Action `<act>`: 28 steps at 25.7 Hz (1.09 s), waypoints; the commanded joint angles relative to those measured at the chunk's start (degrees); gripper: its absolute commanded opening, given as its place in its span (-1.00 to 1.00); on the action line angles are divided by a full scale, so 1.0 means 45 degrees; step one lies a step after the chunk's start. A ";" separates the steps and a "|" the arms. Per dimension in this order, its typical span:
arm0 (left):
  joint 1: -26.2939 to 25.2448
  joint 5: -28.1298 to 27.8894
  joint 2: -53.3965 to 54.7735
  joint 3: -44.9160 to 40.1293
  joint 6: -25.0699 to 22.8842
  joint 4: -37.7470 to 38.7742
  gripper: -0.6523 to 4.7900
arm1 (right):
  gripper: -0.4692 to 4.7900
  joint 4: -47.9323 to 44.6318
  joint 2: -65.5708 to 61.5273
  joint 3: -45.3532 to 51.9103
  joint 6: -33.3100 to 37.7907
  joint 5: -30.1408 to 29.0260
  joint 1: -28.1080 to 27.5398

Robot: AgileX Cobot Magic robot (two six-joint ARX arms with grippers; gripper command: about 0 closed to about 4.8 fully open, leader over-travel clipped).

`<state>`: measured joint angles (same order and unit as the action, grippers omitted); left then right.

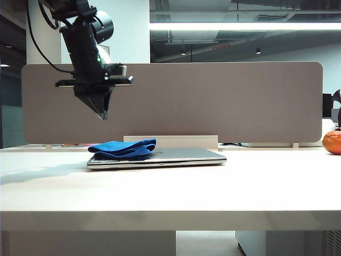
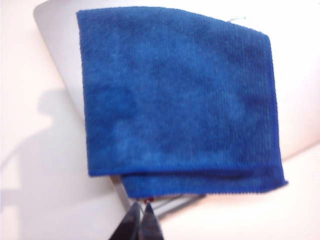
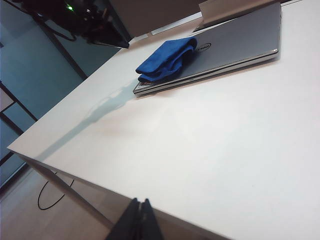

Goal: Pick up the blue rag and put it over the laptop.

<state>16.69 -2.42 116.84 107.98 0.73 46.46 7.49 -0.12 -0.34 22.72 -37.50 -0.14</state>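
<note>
A wide white bench (image 1: 170,186) fills the foreground, smooth and bare apart from a soft shadow stretching toward its left end. Behind it stands a long grey-beige divider panel (image 1: 213,101) with rounded corners, and a low white bar (image 1: 176,141) sits at the panel's foot. Above the panel runs a bright ceiling light strip (image 1: 245,25) under exposed ducts; an orange object (image 1: 332,142) shows at the far right edge.

The laptop (image 1: 176,157) lies closed and flat on the bench, near the panel. The rag (image 1: 123,149) lies folded on the laptop's left part, one edge hanging slightly past the lid's corner.

The left gripper (image 1: 103,114) hangs in the air above the rag, well clear of it, pointing down with its jaws pressed together and empty. The right gripper (image 3: 138,215) sits off the bench's near edge, jaws likewise closed with nothing between them.
</note>
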 commanded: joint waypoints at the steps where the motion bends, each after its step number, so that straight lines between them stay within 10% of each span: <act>1: -0.0010 -0.0087 -0.0447 0.0010 -0.0092 0.0617 -0.78 | -0.74 -0.0170 0.0029 0.0053 -0.0053 0.0068 0.0005; 17: -0.0010 -0.0083 -0.3463 -0.0165 -0.0549 0.1996 -0.78 | -0.74 -0.0194 0.0029 0.0053 -0.0049 0.0107 0.0005; 28: -0.0005 -0.0068 -0.8189 -0.6305 -0.0505 -0.1370 -0.78 | -0.74 -0.0194 0.0029 0.0049 -0.0049 0.0083 0.0010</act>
<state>16.67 -2.61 82.24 81.97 -1.54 43.44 7.44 -0.12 -0.34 22.72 -37.12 -0.14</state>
